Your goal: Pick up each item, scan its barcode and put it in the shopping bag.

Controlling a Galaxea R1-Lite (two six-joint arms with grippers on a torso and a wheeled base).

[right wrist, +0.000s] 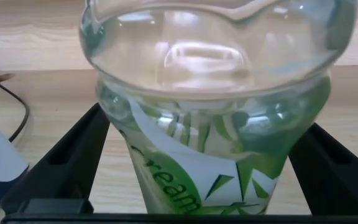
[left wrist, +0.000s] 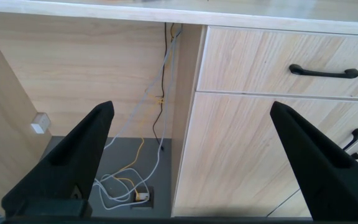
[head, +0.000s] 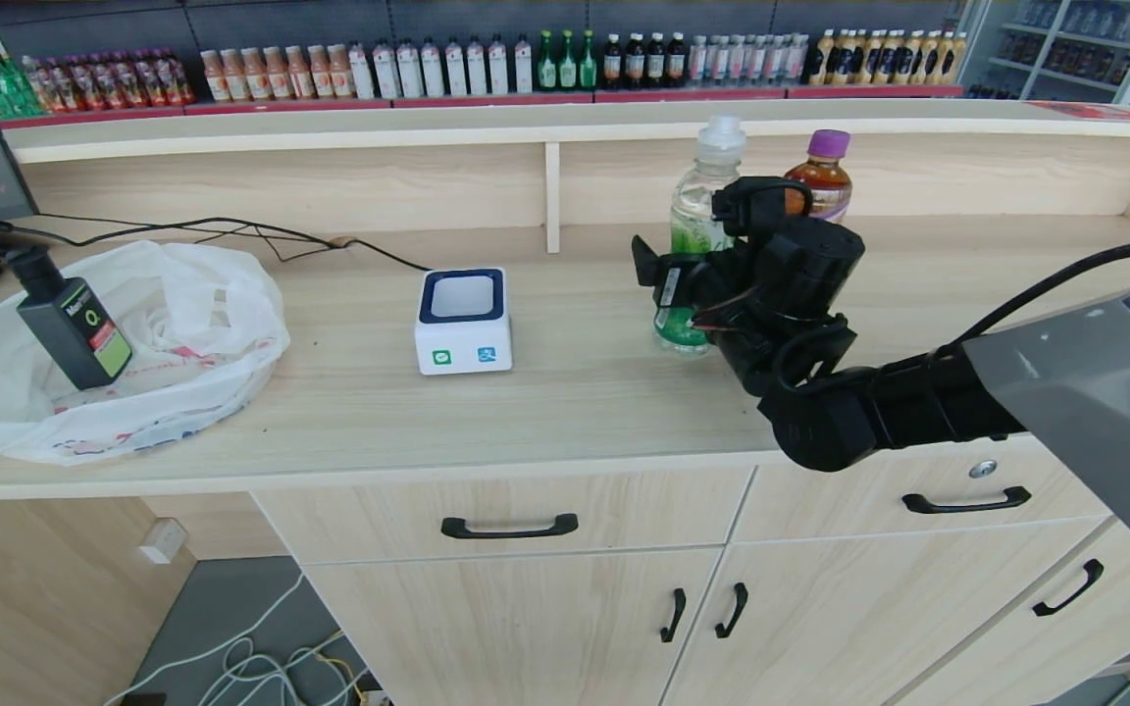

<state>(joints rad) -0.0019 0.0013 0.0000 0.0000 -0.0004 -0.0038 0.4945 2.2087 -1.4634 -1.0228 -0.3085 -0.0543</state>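
Note:
A clear bottle with a green label and a white cap stands on the wooden counter, right of centre. My right gripper is at its lower half, open, with one finger on each side of the bottle. Behind it stands a brown drink bottle with a purple cap. The white scanner box sits mid-counter. At the left lies the white shopping bag with a dark pump bottle standing in it. My left gripper hangs open below the counter, facing the cabinet front.
Black cables run along the counter's back behind the bag. A raised shelf edge borders the far side. Drawers and doors with black handles are below. Loose wires lie on the floor.

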